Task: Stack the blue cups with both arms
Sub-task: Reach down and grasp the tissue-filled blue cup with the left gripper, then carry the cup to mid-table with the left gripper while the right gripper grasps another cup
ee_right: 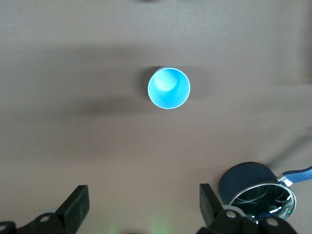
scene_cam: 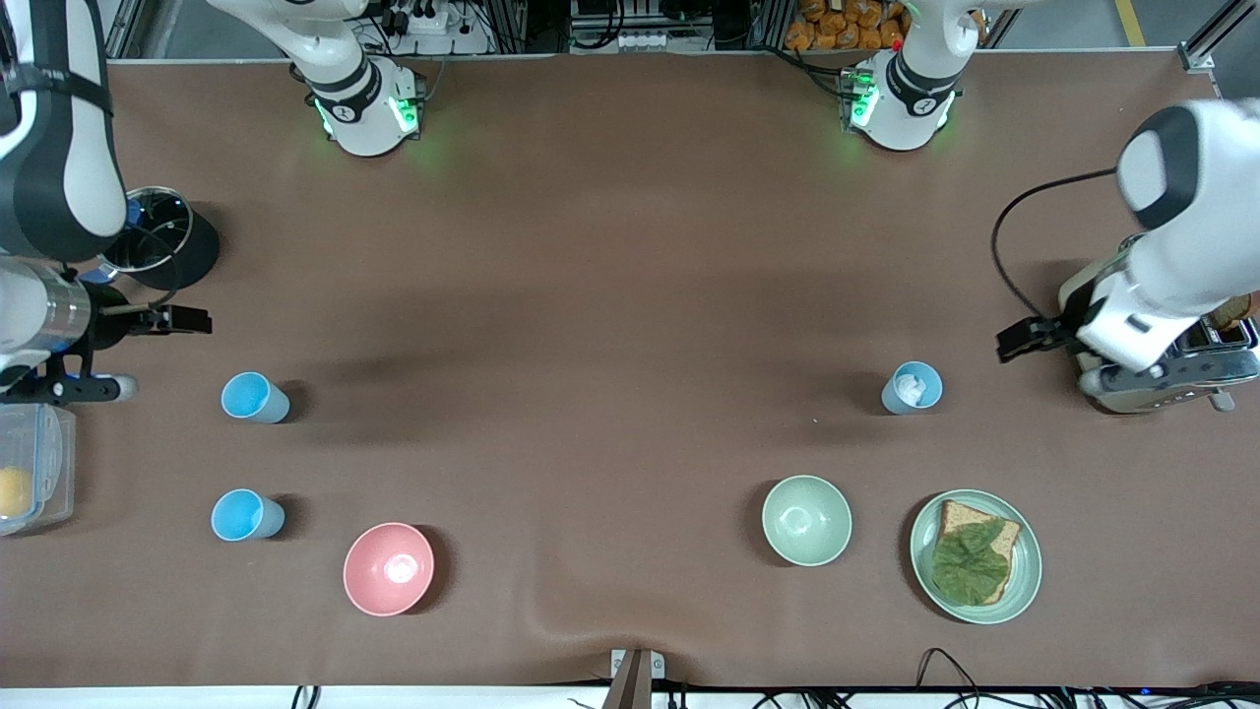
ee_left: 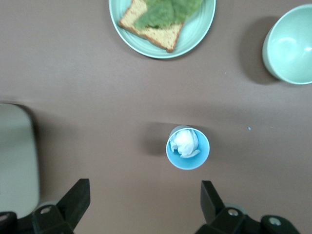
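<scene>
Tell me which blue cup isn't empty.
The blue cup toward the left arm's end of the table, beside the toaster: it holds something white and crumpled. The two cups at the right arm's end are empty.

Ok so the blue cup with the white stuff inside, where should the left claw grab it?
Probably from above. The blue cup stands upright and apart from other things. The left claw is open; one finger inside the rim would hit the white wad, so straddle the tapered wall just below the rim.
</scene>
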{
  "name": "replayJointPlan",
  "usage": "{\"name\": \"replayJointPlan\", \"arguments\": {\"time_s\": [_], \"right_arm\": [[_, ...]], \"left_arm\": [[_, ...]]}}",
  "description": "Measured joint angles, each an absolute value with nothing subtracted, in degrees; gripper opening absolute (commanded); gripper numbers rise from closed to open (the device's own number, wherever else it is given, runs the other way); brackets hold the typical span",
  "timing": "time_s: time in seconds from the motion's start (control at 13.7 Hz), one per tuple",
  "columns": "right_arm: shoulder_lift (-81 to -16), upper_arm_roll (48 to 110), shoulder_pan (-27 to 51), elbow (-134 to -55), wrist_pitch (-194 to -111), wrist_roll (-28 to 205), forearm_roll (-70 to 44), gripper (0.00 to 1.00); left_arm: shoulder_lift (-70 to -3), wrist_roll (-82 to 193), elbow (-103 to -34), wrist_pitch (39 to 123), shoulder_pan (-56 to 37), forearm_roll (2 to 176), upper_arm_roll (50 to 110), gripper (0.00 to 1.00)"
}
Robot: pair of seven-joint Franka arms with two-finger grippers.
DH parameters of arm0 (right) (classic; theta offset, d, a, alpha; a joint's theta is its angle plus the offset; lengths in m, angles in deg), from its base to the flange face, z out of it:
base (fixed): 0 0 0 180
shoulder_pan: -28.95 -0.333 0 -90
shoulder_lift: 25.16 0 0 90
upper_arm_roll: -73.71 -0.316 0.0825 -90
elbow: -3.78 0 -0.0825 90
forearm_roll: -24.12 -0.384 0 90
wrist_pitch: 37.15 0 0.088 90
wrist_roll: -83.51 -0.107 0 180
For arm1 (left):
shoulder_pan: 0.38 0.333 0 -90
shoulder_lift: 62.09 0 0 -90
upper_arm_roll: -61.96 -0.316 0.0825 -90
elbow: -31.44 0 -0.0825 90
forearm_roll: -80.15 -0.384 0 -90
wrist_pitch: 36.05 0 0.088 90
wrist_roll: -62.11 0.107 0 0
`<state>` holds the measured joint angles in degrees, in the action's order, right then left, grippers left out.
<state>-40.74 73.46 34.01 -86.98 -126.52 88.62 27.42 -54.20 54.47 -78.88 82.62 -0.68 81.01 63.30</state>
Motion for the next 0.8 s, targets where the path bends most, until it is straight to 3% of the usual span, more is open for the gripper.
{"name": "replayJointPlan", "arguments": {"time_s": [0.22, 0.51, 0.8], "right_arm": [[-42.01, 73.53, 34.89, -86.94, -128.23, 88.62, 27.39, 1.0], [-44.46, 73.61, 37.95, -86.8, -135.35, 88.63, 25.82, 1.0], [-48.73, 73.67, 39.39, -86.81, -146.51, 88.63, 24.04, 1.0]], "left_arm": [[-49.88, 54.48, -82.85, 90.38, -1.44, 81.01, 63.88, 1.0], [-44.4, 54.47, -83.5, 94.4, -2.88, 81.01, 64.23, 0.8], [-39.87, 54.47, -84.78, 100.01, -3.4, 81.01, 64.35, 0.79]]}}
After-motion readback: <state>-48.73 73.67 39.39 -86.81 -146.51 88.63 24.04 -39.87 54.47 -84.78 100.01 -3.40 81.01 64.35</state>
